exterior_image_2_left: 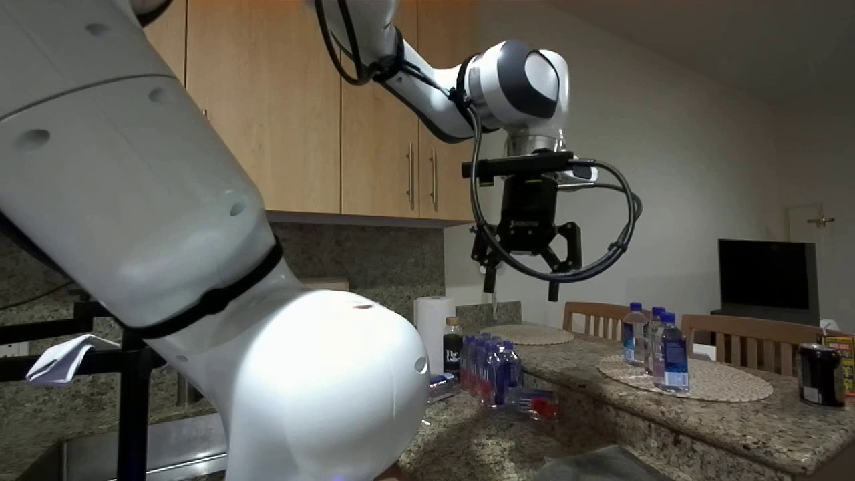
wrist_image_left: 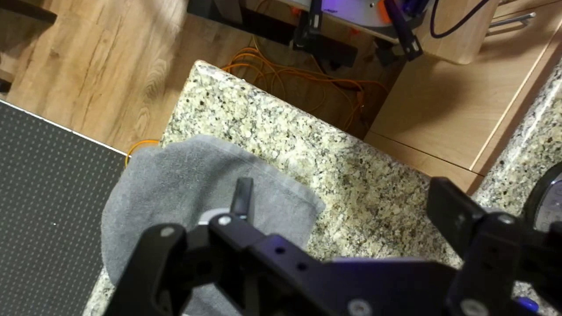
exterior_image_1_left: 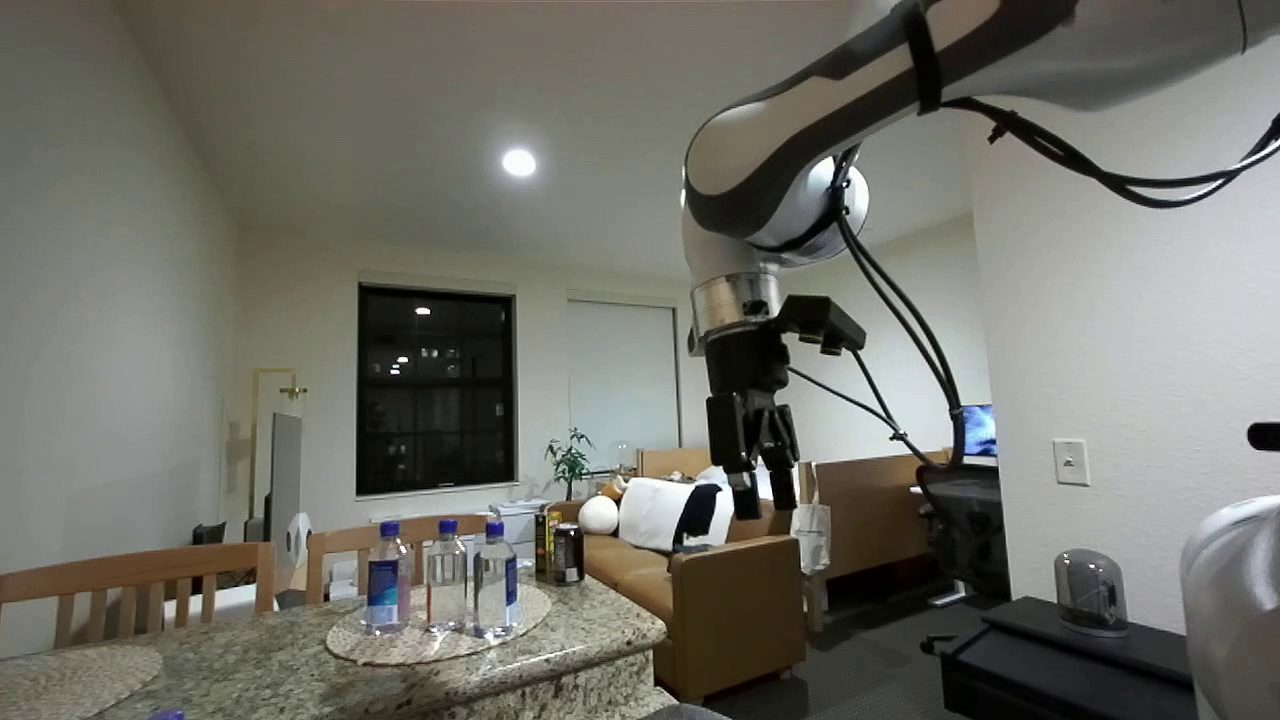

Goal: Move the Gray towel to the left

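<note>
Gray towel [wrist_image_left: 167, 188]: lies on the speckled granite bench [wrist_image_left: 351, 188], lower than the robot arm [exterior_image_1_left: 870, 85], rumpled near a corner and reaching past one edge in the wrist view, well apart from the claw [exterior_image_2_left: 522, 292], hanging high with both jaws spread wide apart and gripping nothing between them.
</note>
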{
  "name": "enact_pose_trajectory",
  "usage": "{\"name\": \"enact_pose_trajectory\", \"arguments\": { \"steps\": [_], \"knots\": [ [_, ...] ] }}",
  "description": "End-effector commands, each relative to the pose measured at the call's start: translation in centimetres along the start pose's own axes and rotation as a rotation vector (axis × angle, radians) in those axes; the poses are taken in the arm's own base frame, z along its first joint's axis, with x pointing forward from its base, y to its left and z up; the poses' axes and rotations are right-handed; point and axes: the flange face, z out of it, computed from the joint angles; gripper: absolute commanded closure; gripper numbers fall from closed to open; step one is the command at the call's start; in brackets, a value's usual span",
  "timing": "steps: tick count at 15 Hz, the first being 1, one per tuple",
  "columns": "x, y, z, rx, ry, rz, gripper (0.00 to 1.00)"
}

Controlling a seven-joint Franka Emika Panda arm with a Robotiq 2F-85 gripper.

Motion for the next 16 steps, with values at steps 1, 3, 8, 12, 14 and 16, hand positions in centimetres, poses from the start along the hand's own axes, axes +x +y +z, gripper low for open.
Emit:
{"name": "enact_pose_trajectory", "arguments": {
  "steps": [1, 3, 8, 12, 14, 16],
  "knots": [
    [1.2, -2.5, 3.0, 0.035, 0.057, 0.040, 0.00],
    [2.0, -3.9, 5.0, 0.040, 0.109, 0.089, 0.00],
    [4.1, -5.9, 10.5, -0.021, 0.278, 0.189, 0.00],
    [4.0, -6.0, 10.6, -0.031, 0.257, 0.168, 0.00],
    [4.0, -5.8, 10.1, -0.026, 0.266, 0.173, 0.00],
    [4.0, -5.7, 10.0, -0.038, 0.274, 0.167, 0.00]
  ]
}}
